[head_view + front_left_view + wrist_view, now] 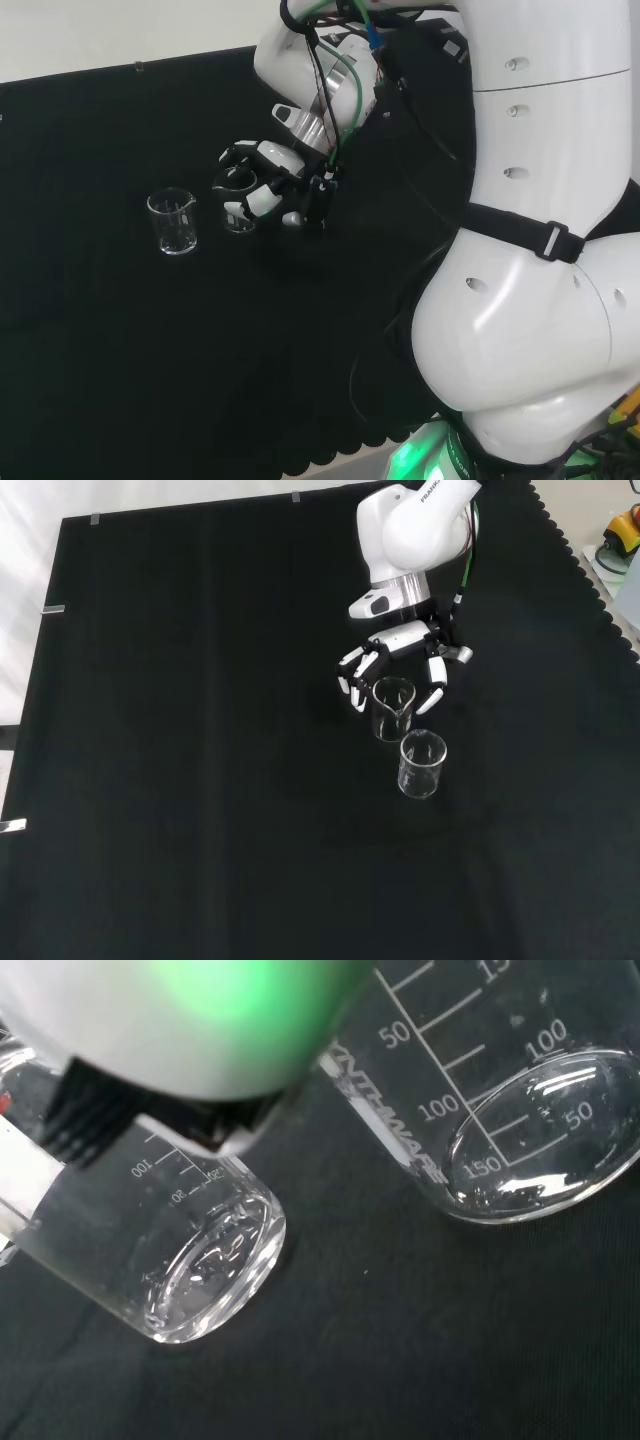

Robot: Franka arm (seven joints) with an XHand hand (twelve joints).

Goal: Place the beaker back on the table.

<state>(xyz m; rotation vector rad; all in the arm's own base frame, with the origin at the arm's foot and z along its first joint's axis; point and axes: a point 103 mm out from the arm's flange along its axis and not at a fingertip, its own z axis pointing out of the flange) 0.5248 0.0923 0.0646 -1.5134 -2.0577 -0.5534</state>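
In the head view you see the black cloth (120, 340) spread over the whole bench, with a scalloped hem along its near edge and a pale wall behind its far edge. The arm's white links (540, 250) take up the right side. To their left the hand (265, 185) reaches down over the cloth with its fingers open round a small clear beaker (237, 205), which stands upright. A second beaker (173, 221), also clear and upright, stands on the cloth just to the left of it, apart from the hand.

In the front view the cloth (180, 780) runs almost from edge to edge; small metal clips hold its far and left edges, and the scalloped hem runs down the right side, where a bit of pale floor or bench shows. The hand (400, 655) comes in from the far side, open fingers (352, 678) on the left of the first beaker (392, 708) and on its right. The other beaker (421, 764) stands nearer and slightly to the right, close to it; you cannot tell whether the two touch.

In the wrist view both glass bases look set on the cloth (400, 1360): the first beaker (190, 1260) beneath a blurred white part of the hand (180, 1020), the other beaker (530, 1130) just beside it, a strip of cloth between their bases.
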